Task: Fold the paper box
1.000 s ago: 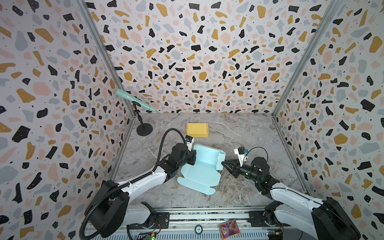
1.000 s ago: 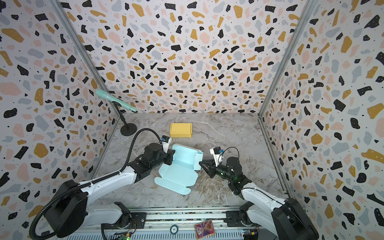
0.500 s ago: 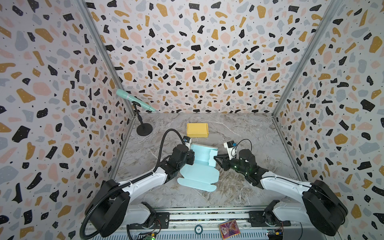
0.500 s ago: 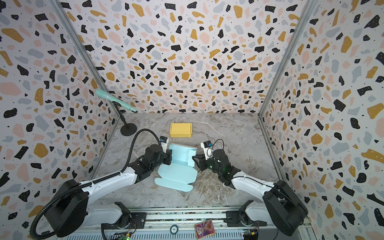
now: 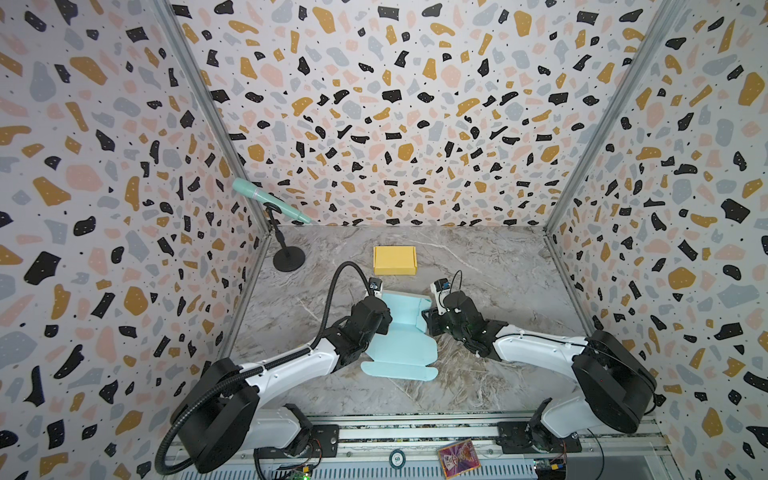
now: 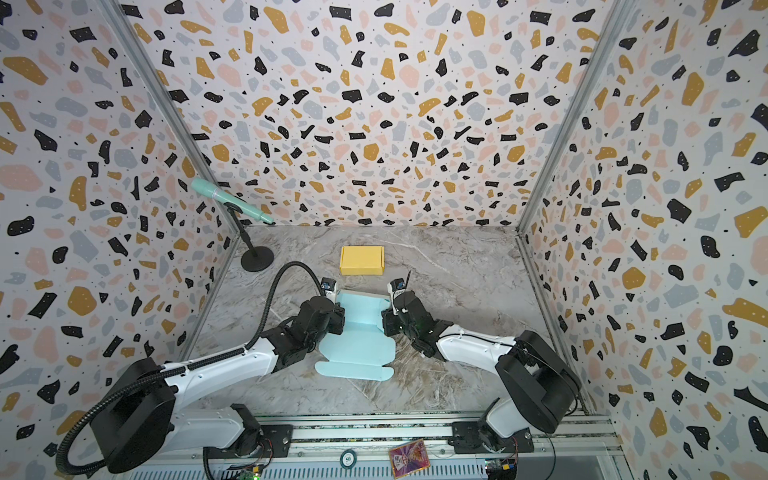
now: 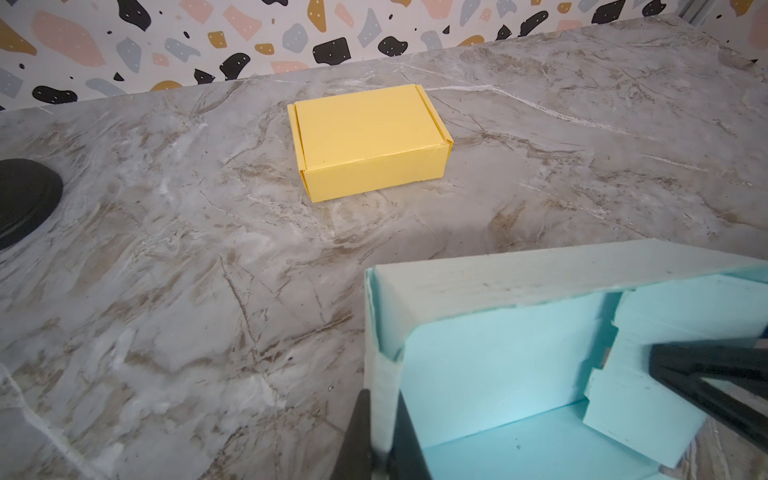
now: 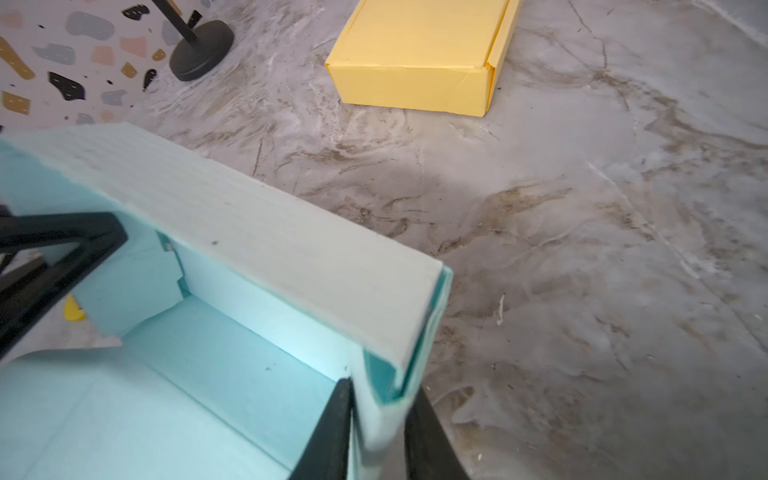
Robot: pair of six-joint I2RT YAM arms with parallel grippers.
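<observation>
My right pincer (image 8: 376,415) has swung in to pinch the right wall of the paper box (image 5: 401,332) on the bench (image 5: 498,266), mirroring my left pincer (image 7: 380,415) clamped on the left wall, so both sides stand.

Pale teal paper box (image 5: 403,349), half folded, lower centre of frame: rear and side walls upright, front flap flat on the marble counter (image 5: 498,266).

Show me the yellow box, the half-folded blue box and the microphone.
yellow box (image 5: 394,259), in a top view, middle of its lid.
half-folded blue box (image 5: 405,349), in a top view, its flat panel.
microphone (image 5: 257,196), in a top view, its green body.
</observation>
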